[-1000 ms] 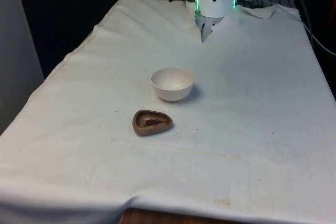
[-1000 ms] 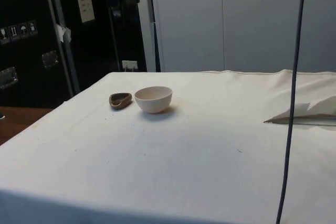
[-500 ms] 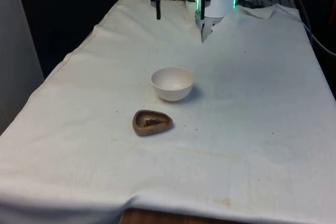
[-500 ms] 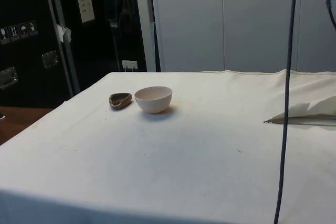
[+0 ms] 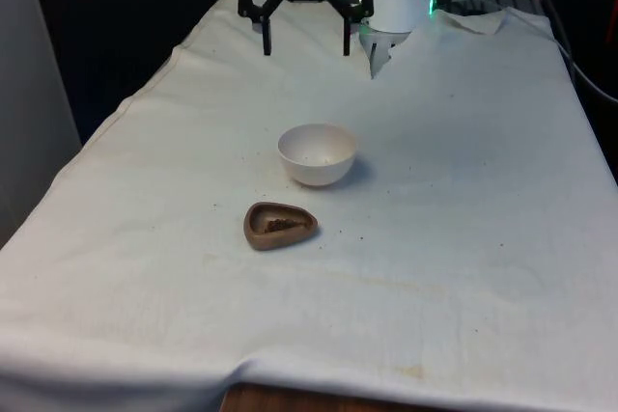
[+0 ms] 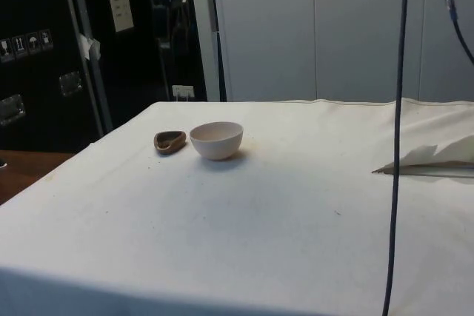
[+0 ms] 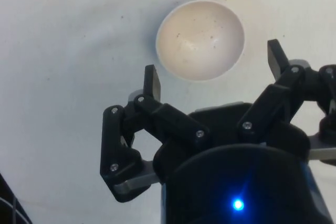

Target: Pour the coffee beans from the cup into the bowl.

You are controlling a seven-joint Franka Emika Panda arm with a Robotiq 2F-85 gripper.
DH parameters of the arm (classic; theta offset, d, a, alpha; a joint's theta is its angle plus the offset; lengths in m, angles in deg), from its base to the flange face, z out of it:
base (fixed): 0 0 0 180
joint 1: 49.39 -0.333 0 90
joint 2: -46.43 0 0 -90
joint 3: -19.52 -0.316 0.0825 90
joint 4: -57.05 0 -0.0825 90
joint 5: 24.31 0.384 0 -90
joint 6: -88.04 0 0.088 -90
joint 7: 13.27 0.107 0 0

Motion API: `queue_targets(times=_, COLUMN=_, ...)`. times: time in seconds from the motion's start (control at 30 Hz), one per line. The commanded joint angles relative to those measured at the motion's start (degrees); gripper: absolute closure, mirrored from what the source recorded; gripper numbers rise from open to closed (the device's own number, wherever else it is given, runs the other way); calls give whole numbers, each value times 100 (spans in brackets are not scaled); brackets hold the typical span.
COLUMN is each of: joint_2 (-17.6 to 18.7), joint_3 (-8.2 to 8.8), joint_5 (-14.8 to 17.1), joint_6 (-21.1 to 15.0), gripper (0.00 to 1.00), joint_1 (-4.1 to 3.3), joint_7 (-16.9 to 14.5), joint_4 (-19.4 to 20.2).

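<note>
With the gripper point(image 5: 305, 45) being held spread wide and empty, the shallow brown cup point(image 5: 280, 226) is risking being tipped on pickup, beans being scattered short of the white bowl point(image 5: 317, 153).

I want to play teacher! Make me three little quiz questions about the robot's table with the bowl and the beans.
1. True or false: the gripper is holding the brown cup.
2. What colour is the bowl?
A. red
B. white
C. green
3. Fill in: the coffee beans lie in the ____.

Key:
1. False. The gripper hangs open above the table's far end, apart from the cup.
2. B
3. cup
</note>
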Motion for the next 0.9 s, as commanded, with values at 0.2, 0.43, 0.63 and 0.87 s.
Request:
queue_targets(times=0.2, joint_2=235, joint_3=138, joint_5=74, joint_6=-109, gripper=0, joint_1=23, joint_7=-97, joint_4=-109)
queue_targets(times=0.43, joint_2=561, joint_3=229, joint_5=252, joint_6=-361, gripper=0, joint_1=57, joint_7=-229, joint_4=-252)
queue_targets(times=0.63, joint_2=739, joint_3=246, joint_5=286, joint_6=-602, gripper=0, joint_1=63, joint_7=-229, joint_4=-286)
queue_targets(times=0.87, joint_2=980, joint_3=252, joint_5=327, joint_6=-785, gripper=0, joint_1=86, joint_7=-235, joint_4=-430)
